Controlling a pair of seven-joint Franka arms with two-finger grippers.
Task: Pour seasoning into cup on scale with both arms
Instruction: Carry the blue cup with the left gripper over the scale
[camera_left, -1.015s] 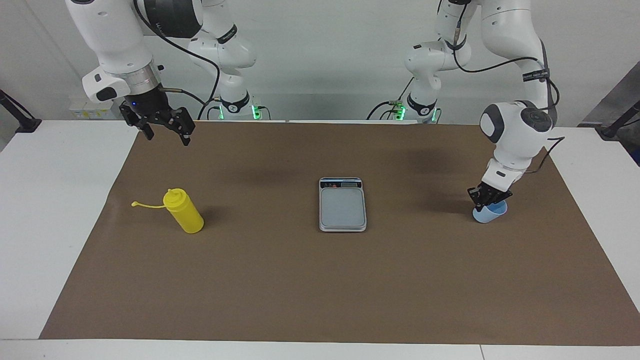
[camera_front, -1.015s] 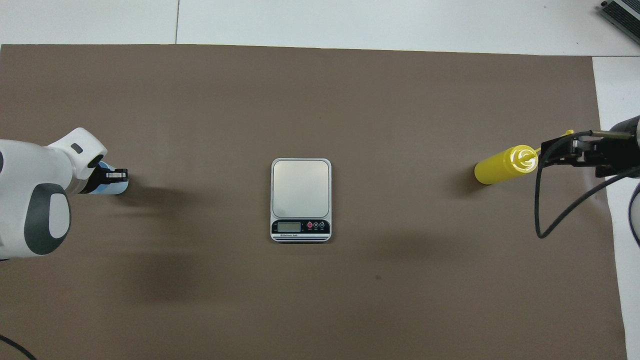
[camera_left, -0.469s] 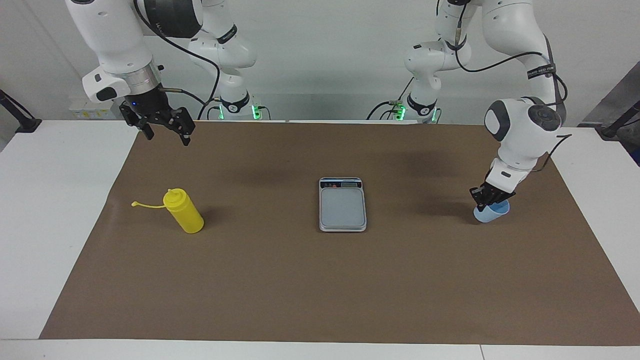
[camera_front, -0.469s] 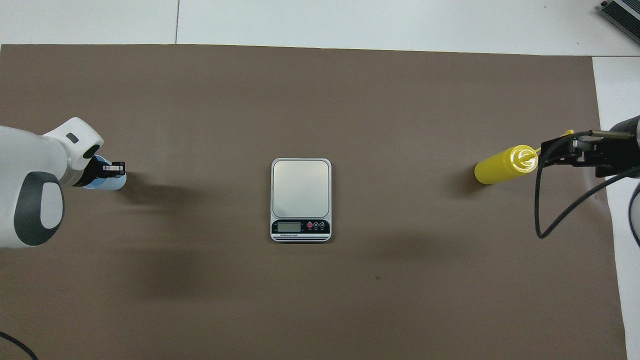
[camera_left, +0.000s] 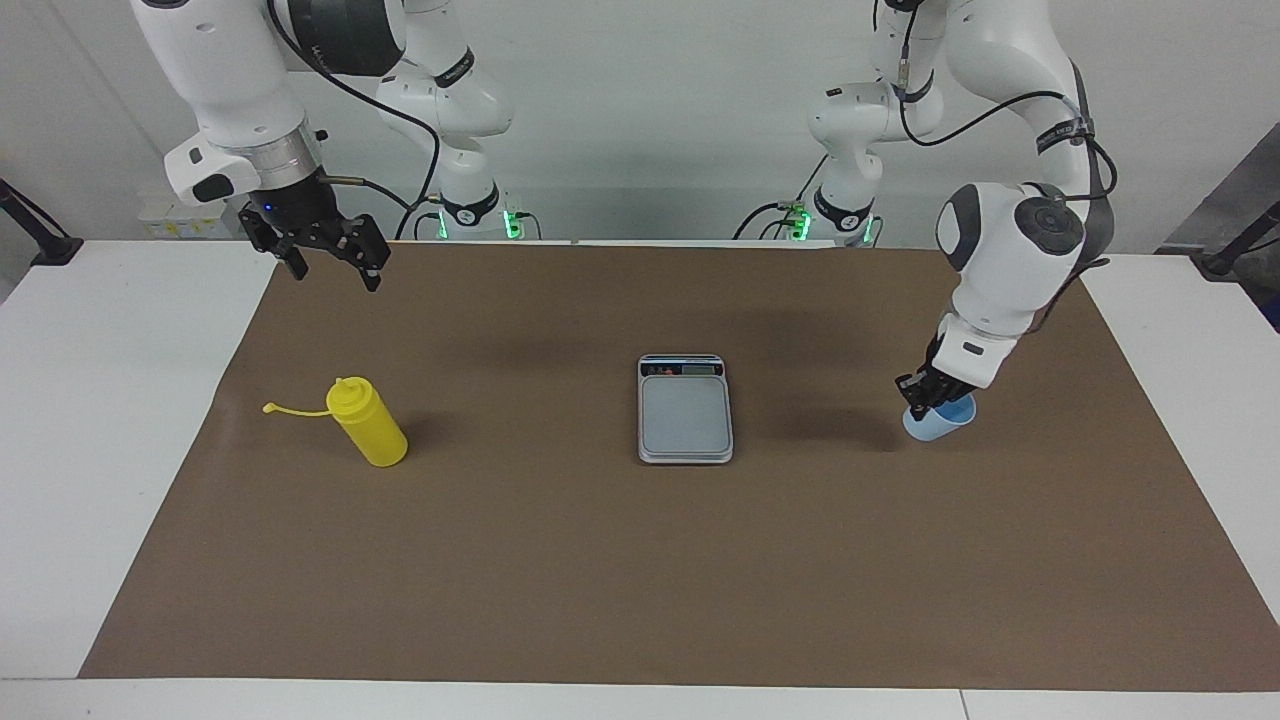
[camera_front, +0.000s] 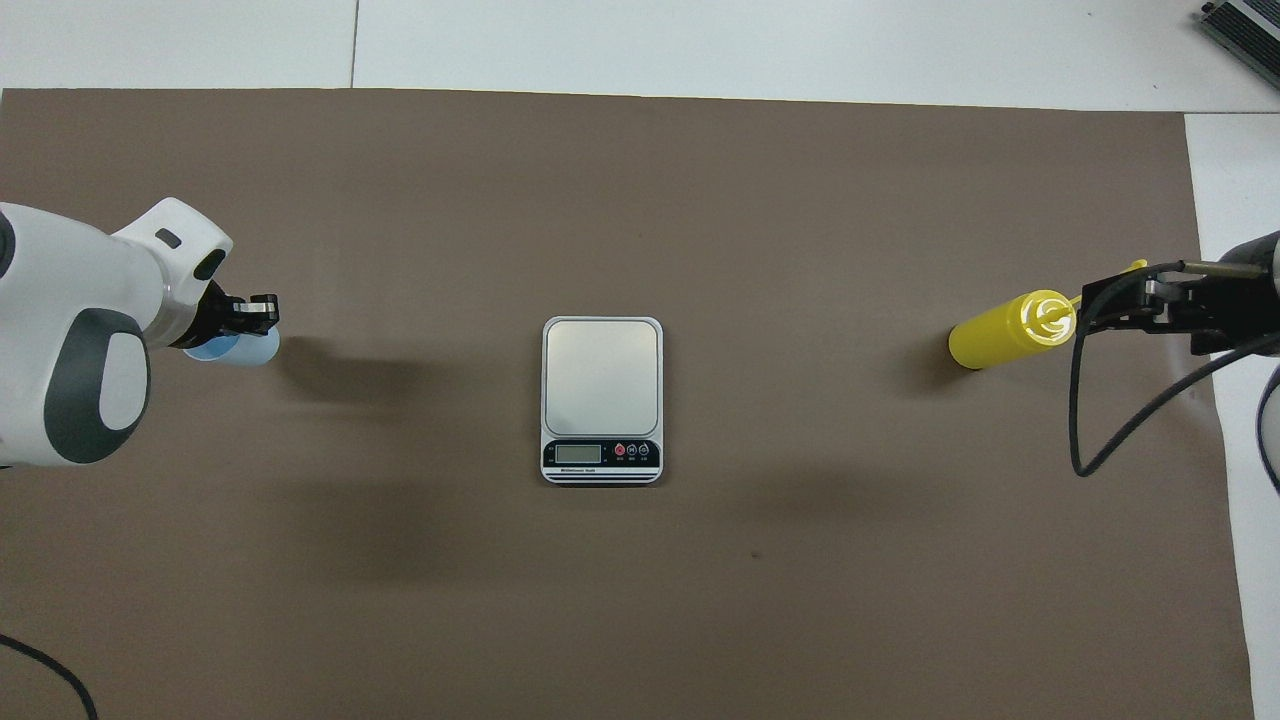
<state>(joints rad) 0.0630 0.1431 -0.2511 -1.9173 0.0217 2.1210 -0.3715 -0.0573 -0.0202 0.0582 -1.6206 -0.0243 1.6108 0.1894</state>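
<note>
So the left end effector (camera_left: 922, 398) is clamped onto the rim of the little blue cup (camera_left: 940, 422), carrying it tilted, over the brown mat (camera_left: 640, 560) toward the left arm's end of the bench (camera_left: 90, 400). The scale (camera_left: 685, 410) sits mid-mat with nothing on it. The yellow seasoning (camera_left: 368, 422) bottle stands toward the right arm's end, strap sticking out sideways. The right end effector (camera_left: 325, 258) waits up high, fingers spread wide, holding nothing.
</note>
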